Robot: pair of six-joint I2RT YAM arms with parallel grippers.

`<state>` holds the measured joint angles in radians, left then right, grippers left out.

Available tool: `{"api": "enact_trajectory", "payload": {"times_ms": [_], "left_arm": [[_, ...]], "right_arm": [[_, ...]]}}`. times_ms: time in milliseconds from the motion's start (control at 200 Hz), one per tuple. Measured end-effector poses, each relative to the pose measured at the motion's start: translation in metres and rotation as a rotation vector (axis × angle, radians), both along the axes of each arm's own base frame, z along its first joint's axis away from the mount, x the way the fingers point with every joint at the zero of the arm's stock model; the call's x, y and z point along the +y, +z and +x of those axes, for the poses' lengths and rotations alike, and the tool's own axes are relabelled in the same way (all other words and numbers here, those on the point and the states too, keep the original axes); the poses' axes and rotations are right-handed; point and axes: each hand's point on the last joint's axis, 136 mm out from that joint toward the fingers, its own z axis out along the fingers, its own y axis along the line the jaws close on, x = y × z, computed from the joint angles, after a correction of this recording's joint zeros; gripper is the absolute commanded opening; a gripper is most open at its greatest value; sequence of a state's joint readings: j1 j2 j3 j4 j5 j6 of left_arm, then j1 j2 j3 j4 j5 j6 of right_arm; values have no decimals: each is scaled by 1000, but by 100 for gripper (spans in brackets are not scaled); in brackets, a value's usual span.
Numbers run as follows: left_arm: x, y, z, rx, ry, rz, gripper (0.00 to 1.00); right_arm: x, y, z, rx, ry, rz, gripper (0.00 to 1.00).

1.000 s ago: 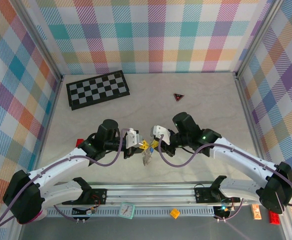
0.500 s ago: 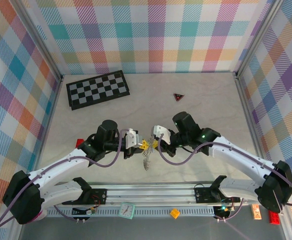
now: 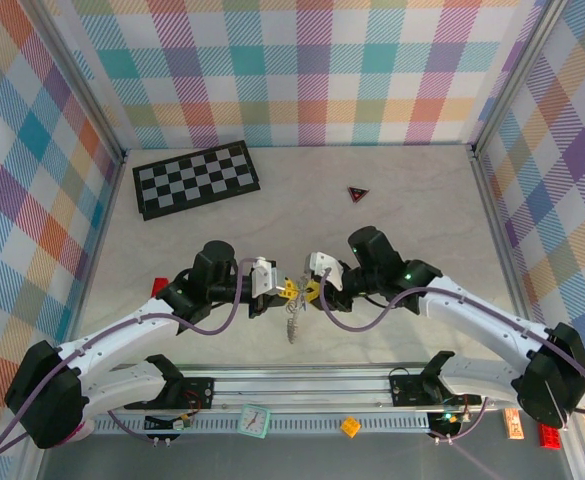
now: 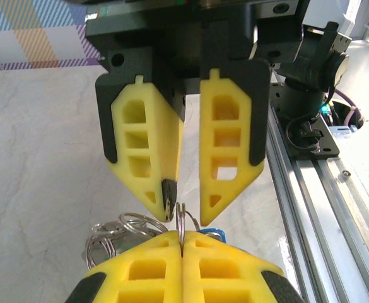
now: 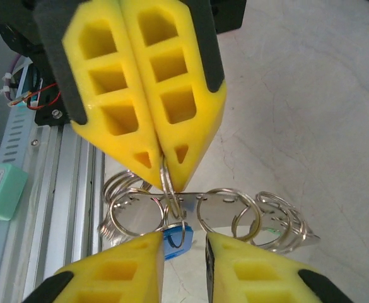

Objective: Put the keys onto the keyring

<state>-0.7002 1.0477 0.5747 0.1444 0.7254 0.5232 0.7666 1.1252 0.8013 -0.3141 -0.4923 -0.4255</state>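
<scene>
The right fingers [image 5: 127, 268] have just parted, releasing the blue key [image 5: 173, 242], which hangs low-centre on the keyring [image 5: 219, 205] clenched by the left fingers [image 5: 171, 107], so this key looks threaded.

Overhead view, facing wrist close-ups sharing keyring [image 5: 219, 203]

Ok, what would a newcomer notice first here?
Two yellow-fingered hands, tip to tip over the near middle of the table. The left hand is shut on a thin ring of the silvery keyring; the right hand faces it, fingers apart, a blue key head between them.
</scene>
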Motion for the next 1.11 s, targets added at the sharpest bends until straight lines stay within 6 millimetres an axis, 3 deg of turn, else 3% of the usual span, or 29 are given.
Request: {"api": "enact_trajectory", "payload": {"times_ms": [480,595,775,925,1105], "left_arm": [[-3,5,0,7,-5,-40,0],[-3,5,0,10,-3,-44,0],[-2,2,0,22,5,-47,0],[-2,1,1,22,13,-43,19],[2,-7,2,16,27,-4,24]], "right_arm": [[7,12,1,-58,22,82,24],[9,14,1,-61,26,99,18],[10,15,0,-50,31,109,1],[9,13,-1,-49,32,98,0],[4,7,1,-52,34,23,0]]}}
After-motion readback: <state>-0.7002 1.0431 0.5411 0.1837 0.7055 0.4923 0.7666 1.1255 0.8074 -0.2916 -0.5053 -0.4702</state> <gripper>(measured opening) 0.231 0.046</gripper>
